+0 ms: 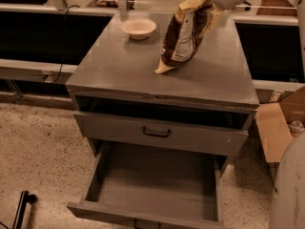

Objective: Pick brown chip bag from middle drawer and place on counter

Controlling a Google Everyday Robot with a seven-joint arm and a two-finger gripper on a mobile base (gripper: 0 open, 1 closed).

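- At the top right of your view, the gripper point(215, 3) reaches in on its pale arm and is open at the upper cream-yellow end of the brown chip bag point(185, 35).
- Below that gripper, you see the bag tilted. Its top leans right toward the gripper, and its lower cream end points down and left, with the tip on the counter point(209, 78).
- You can make out a pale label panel on the bag's dark-brown face, turned toward the camera.
- On the back left part of the counter sits a small cream bowl point(138, 27), upright and well apart from the bag.
- Just under the counter top, the upper drawer point(109, 125) with the dark curved handle point(156, 133) is pulled out a little, leaving a dark gap above its front.
- Lower down, the middle drawer point(157, 175) is pulled far out, so you look straight onto its flat grey floor and side walls.
- To the right of the cabinet, an open cardboard box point(276, 132) stands on the speckled floor point(38, 147).
- At the lower right edge, a pale rounded part of the robot's body point(290, 190) fills the corner.
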